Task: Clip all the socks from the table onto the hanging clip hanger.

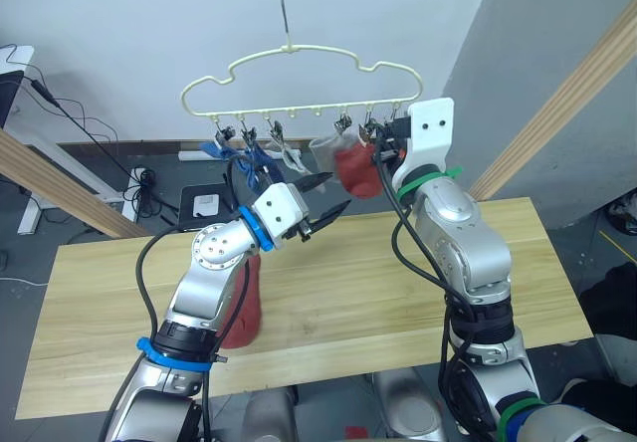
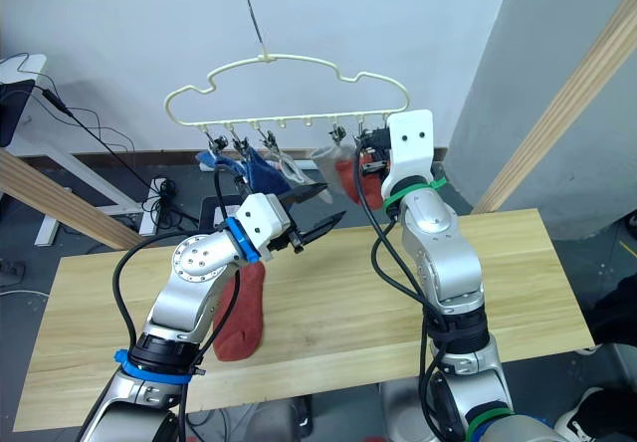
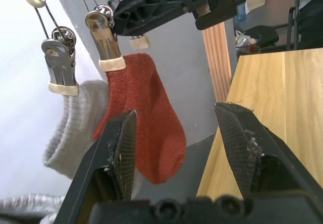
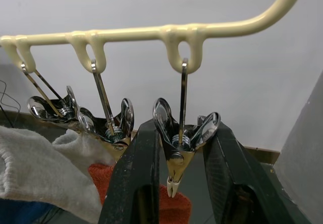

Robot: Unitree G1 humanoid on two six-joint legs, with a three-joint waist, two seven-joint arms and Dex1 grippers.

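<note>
1. Right arm raised from the elbow, white wrist block uppermost, black two-fingered right gripper [image 4: 179, 183] lifted to the bottom bar of the thin cream-yellow wavy-outlined clip hanger [image 1: 299, 76].
2. Right fingers set a little apart, one on each side of the end small silver metal clip [image 4: 180, 151]; contact with its spoon-shaped handles impossible to judge, clip tip closed with nothing in it.
3. Just beside that gripper, on the next clip: a hanging rust-red knit ankle sock [image 1: 356, 168], soft and ribbed, toe rounded and pointing down.
4. Next along, away from the right gripper: a light grey knit sock [image 3: 73, 125], pinched at its cuff by a clip with a cream tip.
5. Further along the bar: blue knit socks [image 2: 257, 171], bunched and dangling.
6. Left arm bent at the elbow, forearm angled up and forward, black two-fingered left gripper [image 1: 320, 201] held below the hanger.
7. Left fingers partly open, holding nothing; the hanging red sock just beyond the tips, apart from them.
8. Beneath the left forearm: a second rust-red knit sock [image 2: 242, 313] lying flat on the long light wooden plank table [image 1: 557, 283], grain running lengthwise.
</note>
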